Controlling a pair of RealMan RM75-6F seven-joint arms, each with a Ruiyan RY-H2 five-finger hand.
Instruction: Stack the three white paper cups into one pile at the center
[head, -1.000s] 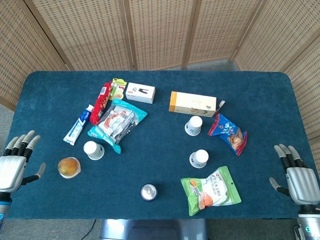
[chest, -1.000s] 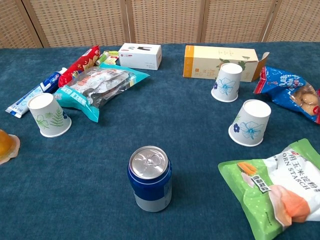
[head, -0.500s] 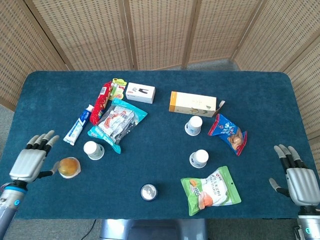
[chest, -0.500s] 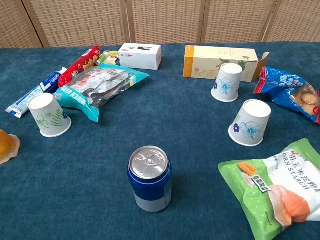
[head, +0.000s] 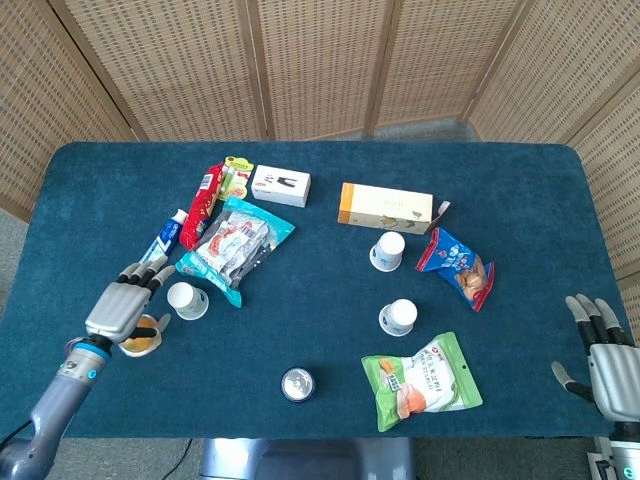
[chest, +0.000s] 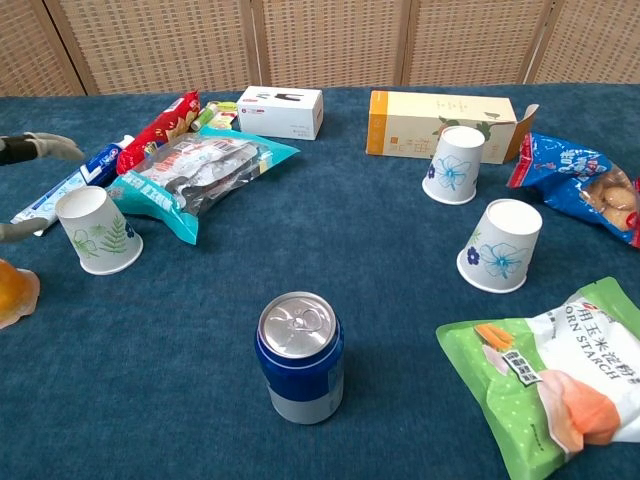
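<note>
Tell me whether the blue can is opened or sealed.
Sealed: the blue can stands upright, and its pull tab lies flat on an unbroken lid.

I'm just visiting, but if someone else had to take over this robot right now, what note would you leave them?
Left hand: open, fingers spread, beside the left cup, holding nothing.
Right hand: open, at the table's right edge.
Cups: the left cup, the far cup near the long box, and the near cup above the green bag. All upside down and apart.
Done: nothing stacked.
Left: gather all three into one pile at the center.
</note>
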